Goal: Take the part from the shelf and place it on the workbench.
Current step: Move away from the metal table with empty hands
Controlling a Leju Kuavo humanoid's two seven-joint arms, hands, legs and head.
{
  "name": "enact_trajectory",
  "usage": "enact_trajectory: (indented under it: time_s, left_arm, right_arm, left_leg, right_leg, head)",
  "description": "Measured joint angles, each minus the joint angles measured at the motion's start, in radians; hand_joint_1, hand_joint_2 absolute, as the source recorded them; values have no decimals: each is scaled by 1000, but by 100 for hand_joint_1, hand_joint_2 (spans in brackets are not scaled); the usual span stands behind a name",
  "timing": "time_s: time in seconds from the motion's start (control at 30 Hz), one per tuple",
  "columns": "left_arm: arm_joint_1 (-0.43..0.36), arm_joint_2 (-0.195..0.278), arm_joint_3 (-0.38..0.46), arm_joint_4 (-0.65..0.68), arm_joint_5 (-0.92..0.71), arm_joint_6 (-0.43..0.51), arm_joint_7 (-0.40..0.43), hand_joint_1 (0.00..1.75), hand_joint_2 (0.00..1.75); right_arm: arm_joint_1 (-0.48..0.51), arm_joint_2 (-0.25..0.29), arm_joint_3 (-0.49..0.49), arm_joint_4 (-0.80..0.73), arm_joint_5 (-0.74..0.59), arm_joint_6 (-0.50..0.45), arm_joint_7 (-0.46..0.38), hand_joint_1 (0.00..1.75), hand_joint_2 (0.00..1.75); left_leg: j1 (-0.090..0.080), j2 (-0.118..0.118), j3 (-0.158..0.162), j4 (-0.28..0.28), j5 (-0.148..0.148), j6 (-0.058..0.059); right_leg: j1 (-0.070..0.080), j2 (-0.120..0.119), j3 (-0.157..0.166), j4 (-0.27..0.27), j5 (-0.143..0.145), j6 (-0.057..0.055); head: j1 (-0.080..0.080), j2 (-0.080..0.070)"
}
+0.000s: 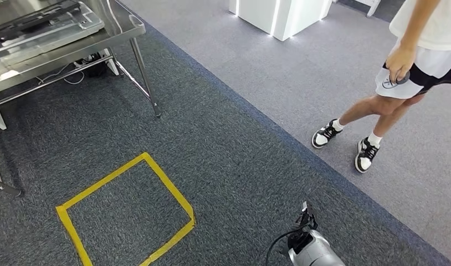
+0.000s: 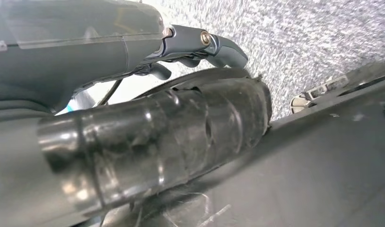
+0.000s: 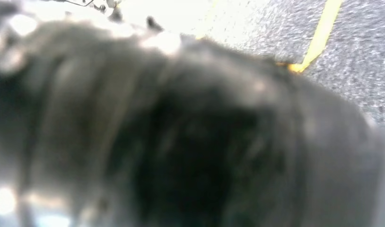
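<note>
Open dark carpet (image 1: 223,144) lies ahead, a yellow tape square (image 1: 126,213) near left. A metal workbench (image 1: 62,41) stands far left, dark part (image 1: 35,22) on it. A person (image 1: 400,72) stands far right. Left hand (image 2: 200,45) is open, grip unclear; right hand blurred, cannot tell.

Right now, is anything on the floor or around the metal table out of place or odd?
Nothing looks spilled or damaged. A person stands on the lighter carpet, off to the right. White cables lie loose under the metal table. The yellow tape square is intact.
</note>
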Motion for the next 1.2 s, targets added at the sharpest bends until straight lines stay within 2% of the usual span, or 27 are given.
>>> enact_trajectory:
  time_s: [0.07, 0.1, 0.13, 0.17, 0.23, 0.27, 0.3, 0.33, 0.37, 0.4, 0.43, 0.47, 0.5, 0.53, 0.6, 0.67, 0.73, 0.77, 0.8, 0.83, 0.87, 0.93, 0.97, 1.03, 1.1, 1.13, 1.2]
  left_arm:
    - [-3, 0, 0, 0, 0, 0, 0, 0, 0]
    - [-4, 0, 0, 0, 0, 0, 0, 0, 0]
    - [-4, 0, 0, 0, 0, 0, 0, 0, 0]
    - [-5, 0, 0, -1, 0, 0, 0, 0, 0]
    - [-3, 0, 0, -1, 0, 0, 0, 0, 0]
    - [-2, 0, 0, -1, 0, 0, 0, 0, 0]
    - [-2, 0, 0, -1, 0, 0, 0, 0, 0]
    - [-1, 1, 0, -1, 0, 0, 0, 0, 0]
    - [-1, 1, 0, -1, 0, 0, 0, 0, 0]
    - [-1, 1, 0, -1, 0, 0, 0, 0, 0]
    - [-1, 1, 0, -1, 0, 0, 0, 0, 0]
    - [0, 2, 0, -1, 0, 0, 0, 0, 0]
    - [0, 2, 0, -1, 0, 0, 0, 0, 0]
    - [1, 2, 0, -1, 0, 0, 0, 0, 0]
    - [0, 2, 0, -1, 0, 0, 0, 0, 0]
    - [0, 2, 0, -1, 0, 0, 0, 0, 0]
    - [1, 2, 0, -2, 0, 0, 0, 0, 0]
    - [1, 2, 0, -2, 0, 0, 0, 0, 0]
    - [1, 2, 0, -2, 0, 0, 0, 0, 0]
    - [1, 2, 0, -2, 0, 0, 0, 0, 0]
    - [1, 2, 0, -2, 0, 0, 0, 0, 0]
    - [1, 1, 0, -2, 0, 0, 0, 0, 0]
    - [0, 1, 0, -2, 0, 0, 0, 0, 0]
    - [-1, 1, 0, -2, 0, 0, 0, 0, 0]
    - [-3, 1, 0, -2, 0, 0, 0, 0, 0]
    - [-4, 1, 0, -2, 0, 0, 0, 0, 0]
    - [-5, 0, -1, -2, 0, 0, 0, 0, 0]
  right_arm:
    - [-1, -1, 0, 0, 0, 0, 0, 0, 0]
    - [0, -1, 0, 0, 0, 0, 0, 0, 0]
    - [0, 0, 0, 0, 0, 0, 0, 0, 0]
    - [-1, 0, 0, 0, 0, 0, 0, 0, 0]
    - [-2, 1, 0, 0, -1, 0, 0, 0, 0]
    - [-1, 1, 0, 0, -1, 0, 0, 0, 0]
    - [0, 1, 0, 0, -1, 0, 0, 0, 0]
    - [1, 1, 0, 0, -1, 0, 0, 0, 0]
    - [1, 1, 0, 0, -1, 0, 0, 0, 0]
    - [1, 1, 0, 0, -1, 0, 0, 0, 0]
    - [1, 2, 0, 0, -1, 0, 0, 0, 0]
    - [0, 3, 0, 0, -1, 0, 0, 0, 0]
    - [0, 3, 0, 0, -1, 0, 0, 0, 0]
    - [0, 4, 0, 0, -1, 0, 0, 0, 0]
    - [0, 3, 0, 0, -1, 0, 0, 0, 0]
    - [2, 0, 0, 0, -1, 0, 0, 0, 0]
    - [0, -1, 0, 0, -1, 0, 0, 0, 0]
    - [0, -1, 0, 0, -1, 0, 0, 0, 0]
    - [0, 0, 0, 0, -1, 0, 0, 0, 0]
    - [2, 0, 0, 1, -1, 0, 0, 0, 0]
    - [3, 0, 0, 1, -1, 0, 0, 0, 0]
    - [3, 0, 0, 0, -1, 0, 0, 0, 0]
    - [1, 0, 0, 0, -1, 0, 0, 0, 0]
    - [0, 0, 0, 0, -1, 0, 0, 0, 0]
    - [1, -1, 0, 0, -1, 0, 0, 0, 0]
    - [2, -1, 0, 0, -1, 0, 0, 0, 0]
    - [0, 0, 0, 0, -1, 0, 0, 0, 0]
  left_leg:
    - [-2, 17, 5, -3, -4, -11]
    - [0, 17, 8, 0, -9, -17]
    - [1, 4, 5, 14, -22, -22]
    - [4, -18, -9, 49, -45, -26]
    - [6, -63, -70, 174, -109, -30]
    - [7, -72, -105, 241, -134, -31]
    - [7, -76, -130, 284, -140, -32]
    - [7, -77, -137, 288, -125, -31]
    - [7, -80, -126, 254, -91, -28]
    - [7, -92, -101, 190, -48, -24]
    - [8, -116, -73, 122, -14, -19]
    - [9, -139, -51, 66, 9, -15]
    - [9, -157, -38, 32, 19, -12]
    - [8, -165, -34, 20, 18, -10]
    - [6, -146, -28, 9, 23, -3]
    - [9, -120, -16, -6, 29, 11]
    - [8, -94, -10, -14, 30, 19]
    - [7, -81, -9, -13, 29, 21]
    - [7, -68, -9, -13, 28, 20]
    - [7, -55, -9, -12, 25, 19]
    - [8, -43, -7, -11, 23, 17]
    - [8, -21, -3, -8, 16, 10]
    - [7, -11, -2, -5, 11, 4]
    - [2, 6, 1, -1, 4, -8]
    - [3, 19, 5, -2, -2, -20]
    - [6, 10, 6, 4, -9, -26]
    - [11, -32, -20, 68, -53, -33]
  right_leg:
    - [4, 19, -2, -4, 0, -9]
    - [2, 30, 1, -8, 2, -14]
    - [-1, 41, 4, -13, 5, -21]
    - [-5, 51, 7, -18, 7, -27]
    - [-5, 71, 9, -20, 9, -35]
    - [-4, 82, 9, -20, 8, -37]
    - [-2, 94, 9, -18, 8, -38]
    - [-1, 107, 10, -16, 7, -38]
    - [-1, 120, 10, -14, 6, -37]
    - [-1, 134, 10, -10, 5, -36]
    - [-1, 145, 8, -6, 3, -34]
    - [-2, 157, 4, -2, 2, -30]
    - [-4, 166, -1, 1, 2, -25]
    - [-6, 176, -6, 3, 3, -19]
    - [-11, 189, -14, 10, 4, -5]
    - [-5, 152, -34, 64, -20, 5]
    - [-3, 96, -83, 175, -78, 10]
    - [-6, 82, -111, 231, -106, 13]
    - [-11, 74, -131, 268, -120, 15]
    - [-15, 69, -135, 276, -117, 18]
    - [-19, 63, -121, 247, -96, 20]
    - [-23, 32, -54, 115, -34, 22]
    - [-20, 17, -23, 55, -14, 19]
    - [-12, 5, 1, 4, -7, 9]
    - [-8, 27, 0, 2, -6, -3]
    - [-9, 37, 2, 0, -5, -9]
    - [-12, 56, 5, -4, -3, -23]
  head:
    - [0, 0]
    - [0, 0]
    - [0, 0]
    - [-1, 0]
    - [-1, 0]
    - [-2, 0]
    - [-2, 0]
    - [-2, 0]
    - [-2, 0]
    - [-2, 0]
    - [-2, 0]
    - [-1, 0]
    - [-1, 0]
    - [-1, 0]
    - [-2, 0]
    - [0, 0]
    - [3, 0]
    - [4, 0]
    - [4, 0]
    - [4, 0]
    - [4, 0]
    - [4, 0]
    - [4, 0]
    - [3, 0]
    - [3, 0]
    - [3, 0]
    - [3, 0]
